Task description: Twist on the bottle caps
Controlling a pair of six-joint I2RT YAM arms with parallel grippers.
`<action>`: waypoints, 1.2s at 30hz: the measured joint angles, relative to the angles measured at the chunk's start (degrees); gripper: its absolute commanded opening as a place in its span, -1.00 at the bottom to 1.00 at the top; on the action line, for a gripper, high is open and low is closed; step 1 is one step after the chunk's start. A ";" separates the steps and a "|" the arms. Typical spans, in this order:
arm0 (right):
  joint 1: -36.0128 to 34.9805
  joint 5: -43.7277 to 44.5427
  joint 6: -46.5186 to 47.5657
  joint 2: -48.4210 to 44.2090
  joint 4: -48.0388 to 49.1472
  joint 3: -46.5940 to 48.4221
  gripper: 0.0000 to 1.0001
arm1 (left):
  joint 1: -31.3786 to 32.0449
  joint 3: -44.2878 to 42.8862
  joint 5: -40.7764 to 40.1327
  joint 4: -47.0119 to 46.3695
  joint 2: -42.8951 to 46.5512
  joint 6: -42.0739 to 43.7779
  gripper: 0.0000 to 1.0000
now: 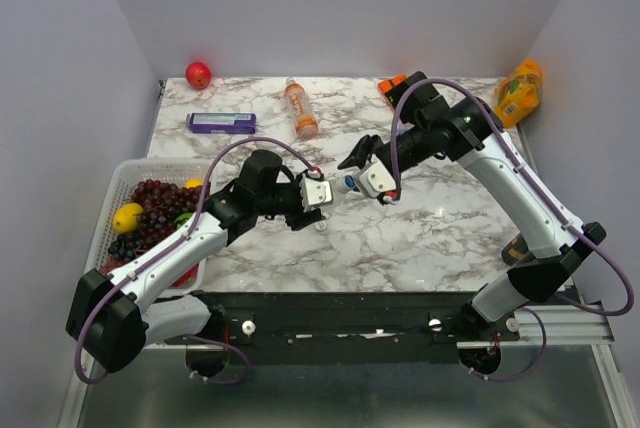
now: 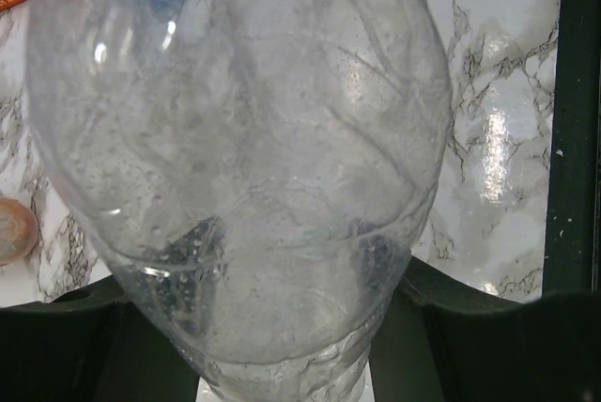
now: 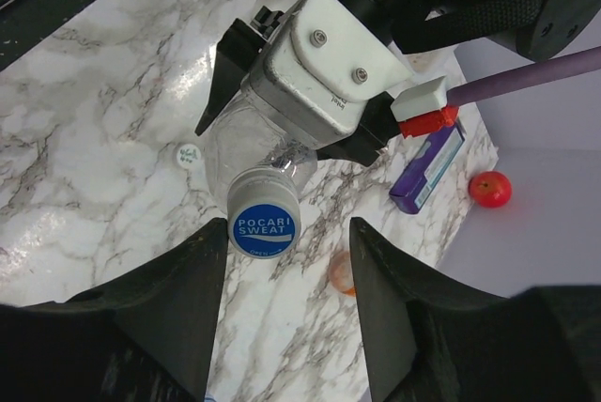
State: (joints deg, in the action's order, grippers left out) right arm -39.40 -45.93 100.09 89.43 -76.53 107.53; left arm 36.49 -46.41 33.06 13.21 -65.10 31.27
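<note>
My left gripper (image 1: 318, 194) (image 2: 300, 336) is shut on an all-clear bottle (image 2: 244, 139) (image 3: 237, 144), held level above the marble table. A blue-topped cap (image 3: 264, 224) (image 1: 350, 184) sits on the bottle's neck. My right gripper (image 1: 360, 176) (image 3: 287, 266) faces that cap end-on. Its jaws stand open around the cap, which lies close to the left finger (image 3: 178, 299) with a gap to the other. A whitish cap (image 3: 188, 154) (image 1: 321, 229) lies on the table below the bottle. A bottle with orange liquid (image 1: 300, 109) lies at the back.
A purple box (image 1: 221, 122) and a red apple (image 1: 198, 74) sit at the back left. A white basket (image 1: 112, 210) with fruit stands on the left. A yellow-orange pouch (image 1: 520, 91) is at the back right, and a dark can (image 1: 514, 248) stands by the right arm.
</note>
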 measured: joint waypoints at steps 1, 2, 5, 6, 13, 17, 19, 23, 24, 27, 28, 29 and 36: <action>0.02 0.00 0.22 0.04 -0.15 0.00 0.13 | -0.02 0.00 -0.02 0.04 -0.04 0.15 -1.00; 0.02 0.02 0.37 0.07 -0.28 0.00 0.11 | -0.04 -0.02 -0.02 0.04 -0.07 0.22 -1.00; -0.02 0.02 0.66 0.07 -0.72 0.00 0.04 | -0.04 -0.17 -0.02 0.11 -0.11 0.31 -1.00; -0.02 0.04 0.70 0.07 -0.85 -0.02 0.03 | -0.04 -0.20 -0.02 0.15 -0.15 0.33 -1.00; -0.04 0.04 0.85 0.07 -1.25 -0.81 -0.09 | -0.04 -0.48 -0.42 0.28 -0.72 0.85 -1.00; -0.09 0.02 -0.13 0.31 -1.38 -0.90 -0.36 | -0.04 -0.85 -1.29 0.20 -1.03 2.05 -1.00; -0.09 0.00 -1.33 0.87 -1.44 -0.74 -0.55 | -0.04 -0.85 -2.08 0.28 -1.16 2.71 -1.00; -0.02 -0.02 -10.34 5.29 -2.40 4.52 -0.68 | -0.13 -0.81 -5.86 -0.13 -1.49 2.25 -1.00; 0.11 -0.02 -14.36 6.84 -2.19 6.38 -0.70 | -0.11 -0.61 -8.20 -0.94 -1.44 1.57 -1.00; 1.60 -0.07 -29.77 11.89 -0.90 12.24 -0.99 | 0.66 1.14 -17.51 -5.66 -1.03 -0.35 -1.00; 2.47 -0.22 -36.00 13.53 0.35 13.86 -0.99 | 1.20 1.95 -22.03 -7.89 -0.90 -0.74 -1.00; 3.56 -0.46 -42.23 15.34 0.68 15.63 -0.99 | 1.62 2.45 -25.29 -9.57 -0.90 -0.66 -1.00; 11.85 -8.87 -86.23 24.59 9.88 18.69 -0.99 | 3.23 4.39 -49.05 -22.77 -3.34 11.91 -1.00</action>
State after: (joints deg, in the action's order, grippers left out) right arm -27.55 -54.81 13.87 114.02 -66.65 126.21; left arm 39.72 -42.02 -15.99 -9.56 -68.45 43.18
